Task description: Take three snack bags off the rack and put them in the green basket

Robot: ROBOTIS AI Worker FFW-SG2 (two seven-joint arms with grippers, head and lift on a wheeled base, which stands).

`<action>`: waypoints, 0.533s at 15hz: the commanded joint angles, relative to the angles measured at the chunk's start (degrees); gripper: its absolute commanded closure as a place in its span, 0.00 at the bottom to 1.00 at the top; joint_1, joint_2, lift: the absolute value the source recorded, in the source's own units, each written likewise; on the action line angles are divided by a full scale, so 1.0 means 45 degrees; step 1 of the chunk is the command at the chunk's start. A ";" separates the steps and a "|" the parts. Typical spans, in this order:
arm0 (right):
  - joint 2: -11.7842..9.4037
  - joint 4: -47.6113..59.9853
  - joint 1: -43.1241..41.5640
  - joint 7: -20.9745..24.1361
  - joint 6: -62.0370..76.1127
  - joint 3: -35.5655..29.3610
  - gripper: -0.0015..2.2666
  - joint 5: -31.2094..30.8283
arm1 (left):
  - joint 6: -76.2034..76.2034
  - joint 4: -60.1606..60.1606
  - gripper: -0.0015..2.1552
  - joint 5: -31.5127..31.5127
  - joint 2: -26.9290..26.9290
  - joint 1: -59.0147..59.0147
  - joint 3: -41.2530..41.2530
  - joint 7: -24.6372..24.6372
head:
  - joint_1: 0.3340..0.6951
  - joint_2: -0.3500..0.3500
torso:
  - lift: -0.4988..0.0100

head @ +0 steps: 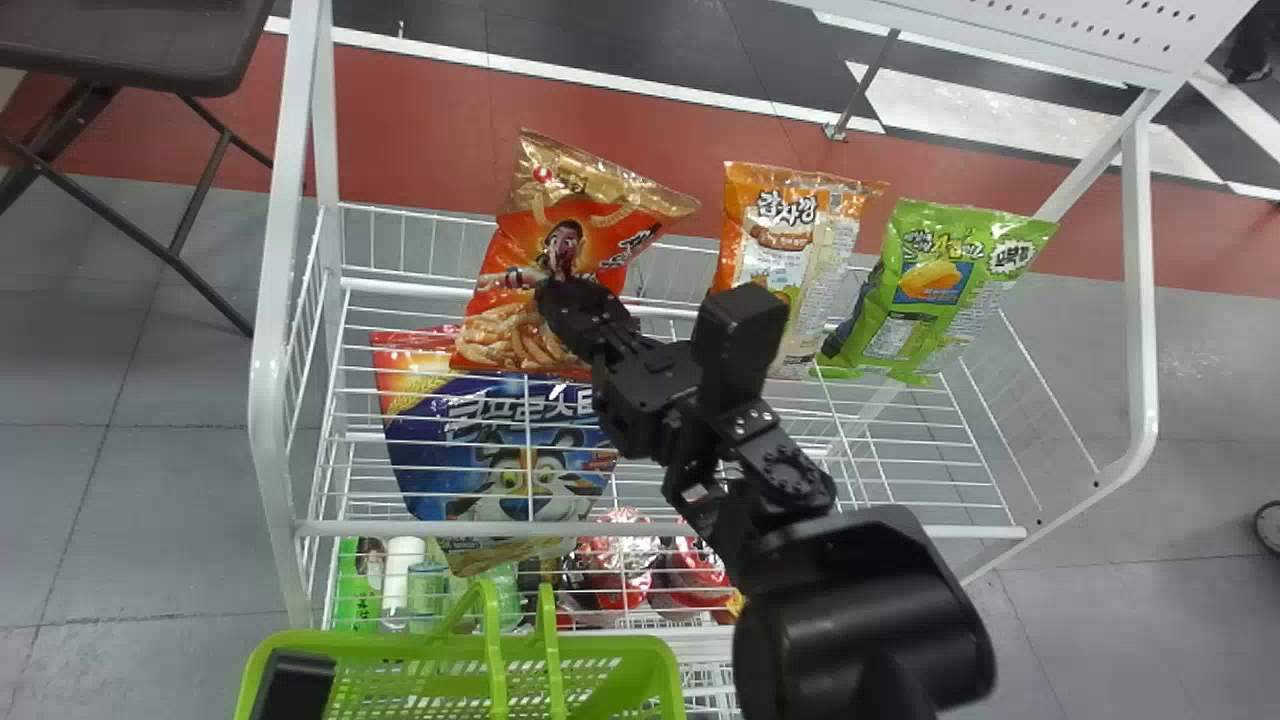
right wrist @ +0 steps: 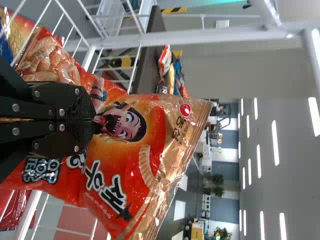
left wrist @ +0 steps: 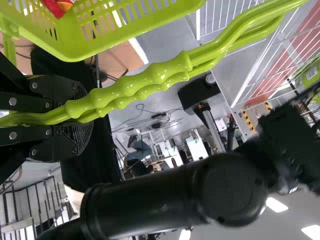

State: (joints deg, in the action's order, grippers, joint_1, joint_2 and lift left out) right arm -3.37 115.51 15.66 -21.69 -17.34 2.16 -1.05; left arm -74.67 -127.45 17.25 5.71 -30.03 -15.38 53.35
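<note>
My right gripper [head: 558,288] is at the front of the red-orange snack bag [head: 520,335], which leans on the rack's upper shelf. In the right wrist view the fingers of the right gripper [right wrist: 95,120] are together, pinching the middle of the snack bag [right wrist: 125,165]. An orange-white bag [head: 790,230] and a green bag [head: 930,290] stand farther right. At the bottom left is the green basket [head: 660,665]. In the left wrist view, the left gripper [left wrist: 65,117] is closed around the green basket's handles [left wrist: 145,80]; something red [left wrist: 51,6] lies inside the basket.
A blue cereal bag [head: 500,460] lies left on the white wire rack [head: 270,380], beside the red-orange bag. Red packages [head: 615,570] and bottles [head: 400,580] are on the level below. The rack's white posts rise at both sides; a dark table [head: 150,45] stands at the back left.
</note>
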 commanded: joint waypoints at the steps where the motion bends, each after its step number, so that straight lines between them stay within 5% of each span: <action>1: -0.0032 0.1831 0.1070 -0.0590 -0.0708 -0.0481 0.97 0.0409 | -0.0350 -0.0075 0.67 -0.0006 0.0000 0.0013 0.0116 0.0019 | 1.00 0.00 | 0.93; 8: 0.0007 0.7690 0.4742 -0.3773 -0.6255 -0.3489 0.97 0.1444 | -0.0663 -0.0075 0.67 0.0053 -0.0039 0.0169 0.0272 -0.0001 | 1.00 0.00 | 0.93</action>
State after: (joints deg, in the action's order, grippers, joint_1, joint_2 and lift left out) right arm -3.39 146.25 34.38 -37.57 -39.27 -10.49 5.31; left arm -77.63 -127.88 17.34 5.63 -29.29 -14.48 53.35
